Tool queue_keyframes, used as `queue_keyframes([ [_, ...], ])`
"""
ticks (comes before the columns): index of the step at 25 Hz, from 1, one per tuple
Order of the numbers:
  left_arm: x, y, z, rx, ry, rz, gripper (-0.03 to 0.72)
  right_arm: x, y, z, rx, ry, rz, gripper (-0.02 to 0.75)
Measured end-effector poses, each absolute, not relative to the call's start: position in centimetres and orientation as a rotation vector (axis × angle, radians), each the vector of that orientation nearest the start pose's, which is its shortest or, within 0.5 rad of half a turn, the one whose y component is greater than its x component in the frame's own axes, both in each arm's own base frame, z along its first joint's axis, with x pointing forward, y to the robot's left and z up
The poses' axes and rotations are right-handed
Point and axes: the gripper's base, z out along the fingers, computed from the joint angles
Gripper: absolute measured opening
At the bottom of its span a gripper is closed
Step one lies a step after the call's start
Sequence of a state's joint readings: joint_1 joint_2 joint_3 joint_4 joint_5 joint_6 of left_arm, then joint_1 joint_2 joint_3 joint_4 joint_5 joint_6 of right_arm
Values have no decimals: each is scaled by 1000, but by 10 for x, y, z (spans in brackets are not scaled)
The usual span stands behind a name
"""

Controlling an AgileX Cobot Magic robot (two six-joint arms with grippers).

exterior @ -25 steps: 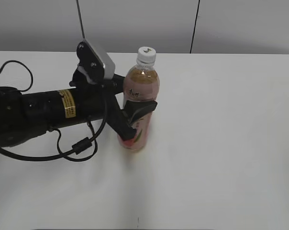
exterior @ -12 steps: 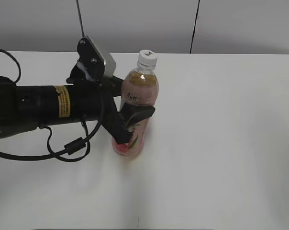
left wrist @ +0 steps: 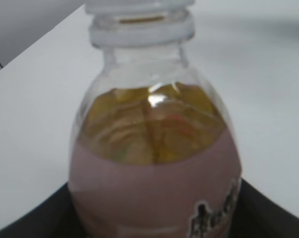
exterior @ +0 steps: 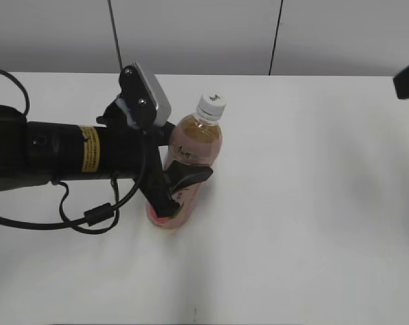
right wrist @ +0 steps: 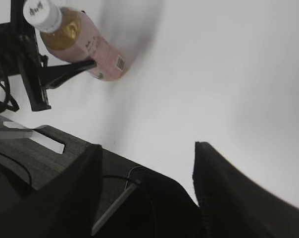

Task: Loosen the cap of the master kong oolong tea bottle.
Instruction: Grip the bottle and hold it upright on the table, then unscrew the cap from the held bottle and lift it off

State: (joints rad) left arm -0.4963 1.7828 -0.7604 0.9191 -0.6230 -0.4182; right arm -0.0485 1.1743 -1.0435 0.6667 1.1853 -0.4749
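The tea bottle (exterior: 184, 172) stands on the white worktop (exterior: 313, 203), leaning a little with its top to the right, and the left end effector (exterior: 181, 179) is clamped around its labelled middle, one dark finger (exterior: 191, 175) crossing the front of the pink label; the left wrist view shows the bottle's shoulder (left wrist: 154, 148) filling the frame, with amber tea up to just below the neck ring. The cap (exterior: 210, 105) sits on top of the bottle, white with a small dark mark, clear of the left end effector and free to be taken from above. The right end effector (right wrist: 147, 193) hangs well away from the bottle, on its right, its two dark fingers spread wide with nothing between them. Being nearly full, the bottle is likely fairly heavy and its thin wall will give under pressure, so the hold on the label should be firm without crushing; the cap is small, stiff and probably ridged, best pinched across its sides; the smooth label may slip if the twist is hard.
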Motion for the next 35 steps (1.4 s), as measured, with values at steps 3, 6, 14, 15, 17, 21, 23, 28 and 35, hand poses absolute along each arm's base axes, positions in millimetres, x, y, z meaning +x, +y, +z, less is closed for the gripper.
queue_keyframes([
  [3,274,-196,163,1170,1722,-551,433,235,57,354,-420,2526,761,440],
  [6,274,-196,163,1178,1720,-548,433,252,87,360,-505,2551,783,440],
  [14,275,-196,164,1193,1713,-527,433,297,180,351,-637,2681,719,440],
  [15,275,-196,163,1193,1714,-526,433,303,187,347,-634,2699,721,440],
  [17,275,-196,164,1192,1714,-523,433,315,198,343,-606,2713,731,440],
  [21,276,-196,164,1195,1714,-519,433,330,207,338,-551,2732,740,440],
  [23,277,-197,166,1194,1708,-516,433,334,209,334,-534,2747,740,440],
  [28,282,-199,172,1190,1682,-507,433,335,210,331,-529,2759,741,440],
  [35,284,-200,174,1189,1677,-503,433,341,218,315,-530,2805,755,439],
])
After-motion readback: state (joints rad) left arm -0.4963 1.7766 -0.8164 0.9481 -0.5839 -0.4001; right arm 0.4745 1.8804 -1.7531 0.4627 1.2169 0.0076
